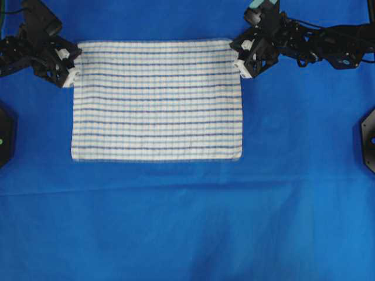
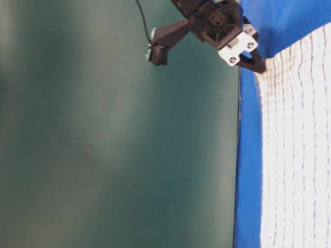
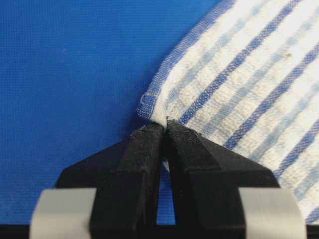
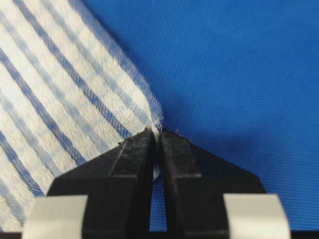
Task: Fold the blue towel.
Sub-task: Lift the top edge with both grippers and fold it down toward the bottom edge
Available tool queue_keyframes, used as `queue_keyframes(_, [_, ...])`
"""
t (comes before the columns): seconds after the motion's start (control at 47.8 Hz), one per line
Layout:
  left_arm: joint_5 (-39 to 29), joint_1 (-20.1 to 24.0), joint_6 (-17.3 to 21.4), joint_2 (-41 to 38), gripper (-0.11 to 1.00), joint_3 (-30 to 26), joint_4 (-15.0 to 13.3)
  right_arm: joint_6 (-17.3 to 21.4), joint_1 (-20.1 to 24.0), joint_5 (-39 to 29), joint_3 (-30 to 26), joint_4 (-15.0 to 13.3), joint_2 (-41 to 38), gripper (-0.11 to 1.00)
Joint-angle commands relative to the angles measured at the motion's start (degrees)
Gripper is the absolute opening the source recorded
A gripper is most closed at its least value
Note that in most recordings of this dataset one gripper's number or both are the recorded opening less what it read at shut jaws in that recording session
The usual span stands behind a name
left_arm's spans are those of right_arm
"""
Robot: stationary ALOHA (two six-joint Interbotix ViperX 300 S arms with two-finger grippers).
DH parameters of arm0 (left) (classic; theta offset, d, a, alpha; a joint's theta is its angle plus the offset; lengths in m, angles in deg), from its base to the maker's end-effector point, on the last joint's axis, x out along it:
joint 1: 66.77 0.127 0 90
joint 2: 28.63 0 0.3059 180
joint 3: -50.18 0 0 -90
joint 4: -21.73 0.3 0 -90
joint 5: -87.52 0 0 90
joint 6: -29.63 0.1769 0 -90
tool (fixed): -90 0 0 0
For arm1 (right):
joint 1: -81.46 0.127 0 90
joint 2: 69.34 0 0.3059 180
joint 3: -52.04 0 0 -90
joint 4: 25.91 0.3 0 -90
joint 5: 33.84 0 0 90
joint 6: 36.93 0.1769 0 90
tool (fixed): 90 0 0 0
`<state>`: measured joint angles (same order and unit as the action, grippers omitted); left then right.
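Lying flat and unfolded on the plain blue table covering (image 1: pixel 176 234), the blue towel (image 1: pixel 157 99) — white, finely checked with dark- and light-blue stripes — sits toward the far middle of the table. The left gripper (image 3: pixel 163 130) has its jaws pressed together on the towel's far left corner; the right gripper (image 4: pixel 155 133) likewise pinches the far right corner. Both corners lift slightly at the black fingertips (image 3: pixel 144 144) — the rest stays flat.
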<state>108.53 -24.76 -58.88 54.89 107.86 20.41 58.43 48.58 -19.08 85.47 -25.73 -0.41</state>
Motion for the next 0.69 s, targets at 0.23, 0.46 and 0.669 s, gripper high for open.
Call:
queue_keyframes(0.23, [-0.3,-1.4,0.1,8.6,0.01,-0.1,-0.1,-0.1,0.0,-0.6,0.0,0.0,6.0,0.05])
queue_keyframes(0.46, [-2.3,-2.5,-0.4,9.4,0.01,0.7,-0.1,0.0,1.1,-0.6,0.2,0.0,6.2,0.05])
queue_keyframes(0.669, [-2.5,-8.2,-1.0,11.9,0.01,2.7,-0.3,0.7,5.0,-0.5,2.5,0.1,8.7,0.05])
